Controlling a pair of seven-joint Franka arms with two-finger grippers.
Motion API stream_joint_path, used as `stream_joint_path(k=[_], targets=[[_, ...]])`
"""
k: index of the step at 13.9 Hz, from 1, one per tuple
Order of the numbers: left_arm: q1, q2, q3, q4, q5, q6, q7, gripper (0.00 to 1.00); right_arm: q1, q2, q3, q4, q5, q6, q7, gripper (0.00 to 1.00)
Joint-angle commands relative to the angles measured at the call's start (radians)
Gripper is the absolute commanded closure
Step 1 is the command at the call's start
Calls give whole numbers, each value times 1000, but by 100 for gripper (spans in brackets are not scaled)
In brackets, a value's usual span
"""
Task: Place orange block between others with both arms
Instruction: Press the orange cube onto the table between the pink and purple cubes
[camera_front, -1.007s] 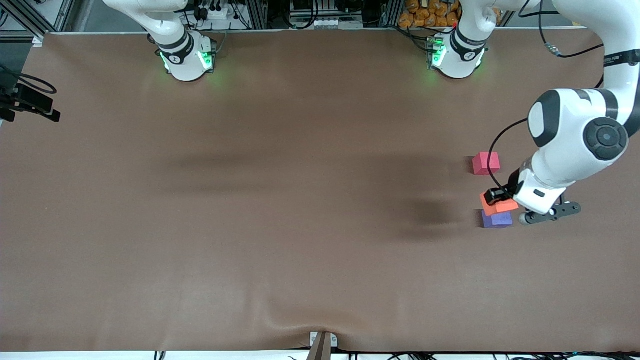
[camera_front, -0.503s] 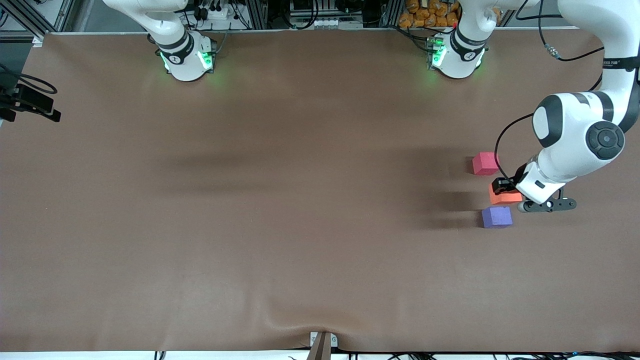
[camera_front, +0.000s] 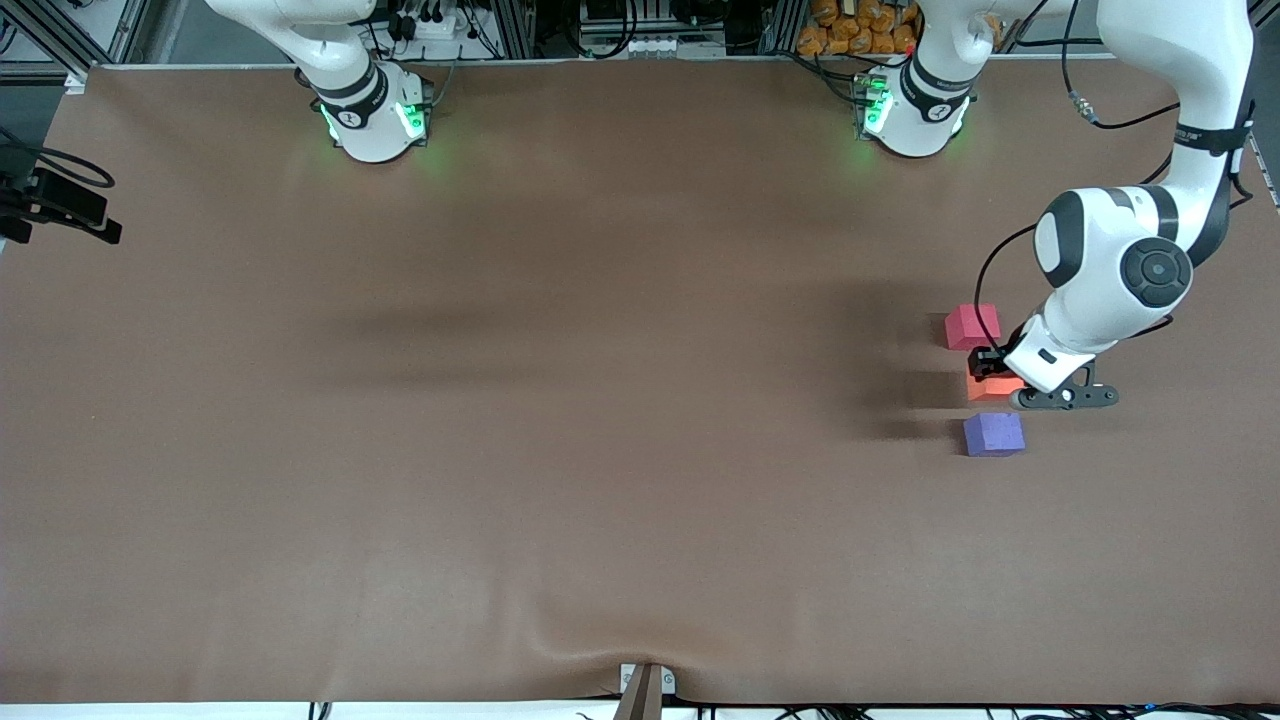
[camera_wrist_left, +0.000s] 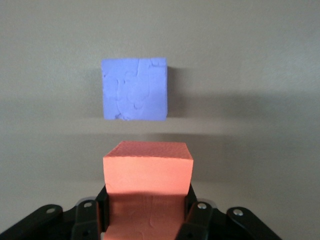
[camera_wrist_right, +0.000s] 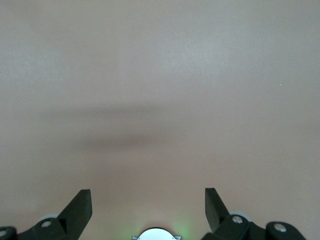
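A wide brown table (camera_front: 560, 420) filled the scene, soft shadows lay across it, and metal framing (camera_front: 520, 25) with cables (camera_front: 640, 45) ran along its far edge.

The right end effector (camera_wrist_right: 148, 207) hangs over a bare stretch of the brown desk (camera_wrist_right: 165, 75). Its two dark fingers (camera_wrist_right: 80, 210) stand wide apart at the edge of the picture, with nothing between them but desk surface. A small round white part with a faint green glow shows low between the fingers. A soft, dark band of shadow lies across the desk surface farther out.
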Motion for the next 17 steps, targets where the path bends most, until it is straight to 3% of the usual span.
stream_joint_path(k=[1, 17], targets=[[33, -25, -6, -41, 50, 46, 9, 76, -19, -10, 14, -5, -15, -10, -5, 0], [52, 96, -13, -50, 41, 193, 41, 71, -17, -8, 14, -5, -15, -12, -5, 0]])
